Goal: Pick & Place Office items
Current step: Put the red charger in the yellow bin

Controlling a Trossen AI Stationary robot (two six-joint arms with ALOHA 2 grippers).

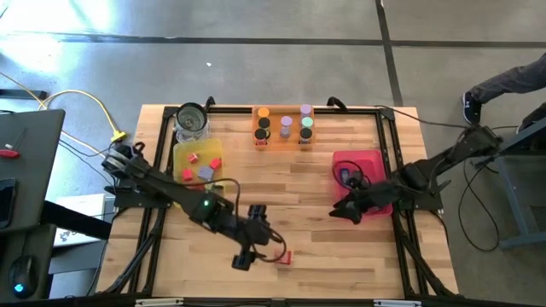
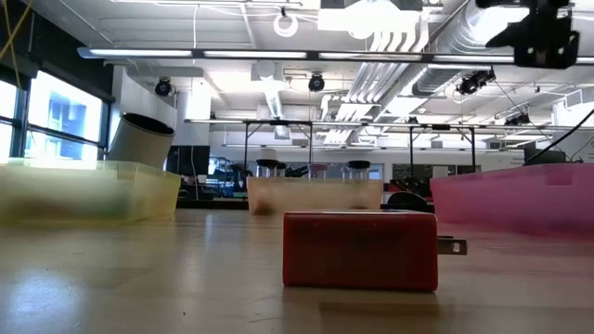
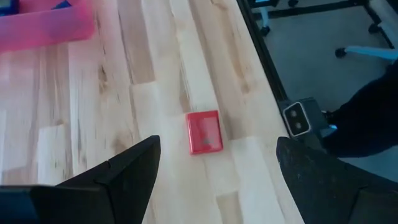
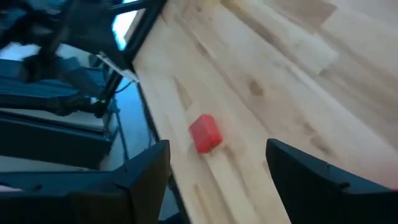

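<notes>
Likely lab: exposed ceiling ducts point(image 2: 408, 37), concrete floor point(image 1: 256, 51), workbenches point(image 2: 353, 125).

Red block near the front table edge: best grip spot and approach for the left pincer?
Grip the red block across its two long flat sides, coming straight down from above. It lies flat and alone on the table, nothing crowding it. The left pincer is open, with the block just ahead of it.

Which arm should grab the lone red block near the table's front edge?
Left, probably. The left gripper is open and sits right beside the red block, which lies between its fingers in the left wrist view. The right gripper hangs farther off, by the pink tray.
</notes>
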